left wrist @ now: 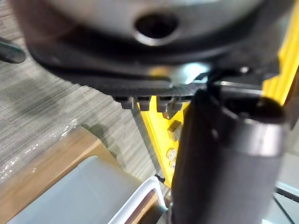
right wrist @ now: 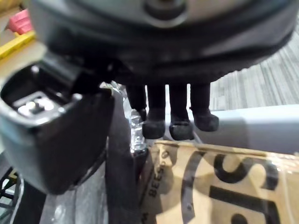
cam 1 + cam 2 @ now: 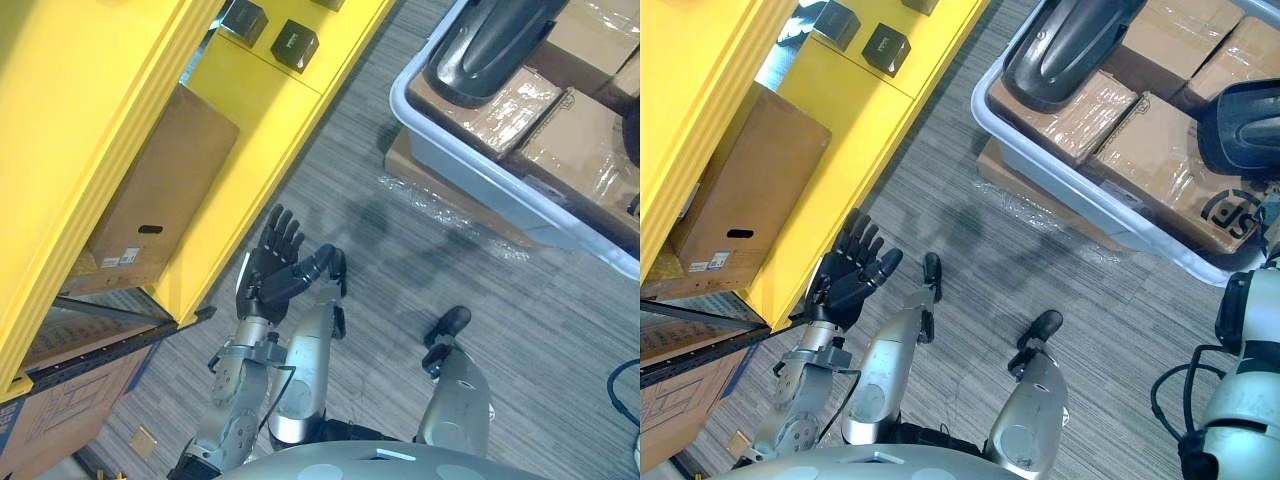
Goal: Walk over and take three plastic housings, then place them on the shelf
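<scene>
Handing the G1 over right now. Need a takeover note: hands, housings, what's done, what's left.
Hands: left hand open and empty, raised beside the yellow shelf. The right hand is closed over a wrapped carton in the grey bin.
Things: one plastic housing and a second housing lie on the cartons in the bin.
Done: no housing picked or shelved yet.
Left: take three housings and place them on the shelf.
</scene>
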Motion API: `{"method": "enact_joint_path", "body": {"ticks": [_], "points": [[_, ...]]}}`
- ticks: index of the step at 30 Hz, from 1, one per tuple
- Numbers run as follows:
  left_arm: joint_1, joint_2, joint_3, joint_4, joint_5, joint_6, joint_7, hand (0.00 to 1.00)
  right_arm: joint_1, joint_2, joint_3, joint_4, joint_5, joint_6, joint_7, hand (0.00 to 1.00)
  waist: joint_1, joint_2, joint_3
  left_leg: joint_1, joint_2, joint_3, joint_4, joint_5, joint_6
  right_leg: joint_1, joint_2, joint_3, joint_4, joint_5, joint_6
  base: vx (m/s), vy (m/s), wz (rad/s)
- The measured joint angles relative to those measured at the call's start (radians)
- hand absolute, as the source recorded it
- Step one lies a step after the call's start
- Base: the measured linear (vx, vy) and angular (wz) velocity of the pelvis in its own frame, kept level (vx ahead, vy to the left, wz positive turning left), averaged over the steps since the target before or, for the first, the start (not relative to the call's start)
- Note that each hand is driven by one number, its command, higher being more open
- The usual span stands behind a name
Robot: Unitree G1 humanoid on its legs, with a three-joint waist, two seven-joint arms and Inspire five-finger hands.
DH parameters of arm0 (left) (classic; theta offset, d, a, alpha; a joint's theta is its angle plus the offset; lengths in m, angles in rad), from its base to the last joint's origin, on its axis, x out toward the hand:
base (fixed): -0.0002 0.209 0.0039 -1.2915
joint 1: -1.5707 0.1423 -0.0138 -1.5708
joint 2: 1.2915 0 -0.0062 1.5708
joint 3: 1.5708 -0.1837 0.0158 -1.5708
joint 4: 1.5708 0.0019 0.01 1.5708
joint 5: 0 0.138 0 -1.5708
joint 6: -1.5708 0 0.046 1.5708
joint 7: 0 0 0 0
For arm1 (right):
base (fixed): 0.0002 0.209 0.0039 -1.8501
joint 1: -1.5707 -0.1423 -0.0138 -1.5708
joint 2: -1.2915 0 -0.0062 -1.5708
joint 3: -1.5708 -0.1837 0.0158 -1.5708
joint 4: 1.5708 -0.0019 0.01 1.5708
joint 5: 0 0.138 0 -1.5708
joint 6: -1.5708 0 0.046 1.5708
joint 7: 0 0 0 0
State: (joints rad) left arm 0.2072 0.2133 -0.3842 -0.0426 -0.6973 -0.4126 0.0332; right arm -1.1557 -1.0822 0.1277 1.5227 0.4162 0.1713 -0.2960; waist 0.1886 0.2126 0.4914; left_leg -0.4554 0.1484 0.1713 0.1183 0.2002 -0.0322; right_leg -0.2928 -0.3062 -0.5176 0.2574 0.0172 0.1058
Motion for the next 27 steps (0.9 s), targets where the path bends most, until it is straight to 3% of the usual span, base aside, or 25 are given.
{"method": "enact_joint_path", "body": {"ticks": [6,12,15,21,27], "points": [[0.001,0.000,0.012,0.000,0.001,-0.002,-0.001,1.00,0.000,0.000,0.071,-0.150,-0.137,-0.139,-0.094,0.00,-0.005,-0.013,0.009,0.019,0.017,0.007,-0.013,0.009,-0.009,0.007,0.015,0.003,0.000,0.001,-0.005,0.00,-0.057,-0.06],[0.026,0.000,0.060,-0.037,0.001,-0.003,-0.006,1.00,-0.001,0.000,0.149,-0.394,-0.256,-0.211,-0.179,0.00,-0.009,-0.049,0.030,0.096,0.030,0.016,-0.077,0.030,-0.024,0.062,0.037,-0.004,-0.019,-0.003,-0.012,0.02,-0.064,-0.02],[0.048,0.007,0.084,-0.092,0.003,-0.005,-0.005,1.00,0.001,0.008,0.152,-0.436,-0.256,-0.225,-0.185,0.00,-0.006,-0.065,0.032,0.120,0.032,0.015,-0.093,0.037,-0.029,0.087,0.044,-0.013,-0.030,-0.003,-0.012,0.03,-0.053,0.04],[0.042,0.048,0.139,-0.163,0.038,-0.019,-0.001,1.00,0.086,0.102,0.135,-0.489,-0.294,-0.233,-0.189,0.00,-0.009,-0.123,0.032,0.170,0.034,0.017,-0.108,0.039,-0.033,0.133,0.048,-0.015,-0.032,-0.009,-0.014,0.02,-0.037,0.01],[-0.026,0.080,0.171,-0.218,0.033,0.007,-0.041,1.00,0.167,0.163,0.094,-0.567,-0.371,-0.252,-0.190,0.00,-0.012,-0.130,0.031,0.217,0.028,0.032,-0.162,0.053,-0.028,0.153,0.049,-0.013,-0.036,-0.009,-0.013,-0.03,-0.016,-0.02]]}}
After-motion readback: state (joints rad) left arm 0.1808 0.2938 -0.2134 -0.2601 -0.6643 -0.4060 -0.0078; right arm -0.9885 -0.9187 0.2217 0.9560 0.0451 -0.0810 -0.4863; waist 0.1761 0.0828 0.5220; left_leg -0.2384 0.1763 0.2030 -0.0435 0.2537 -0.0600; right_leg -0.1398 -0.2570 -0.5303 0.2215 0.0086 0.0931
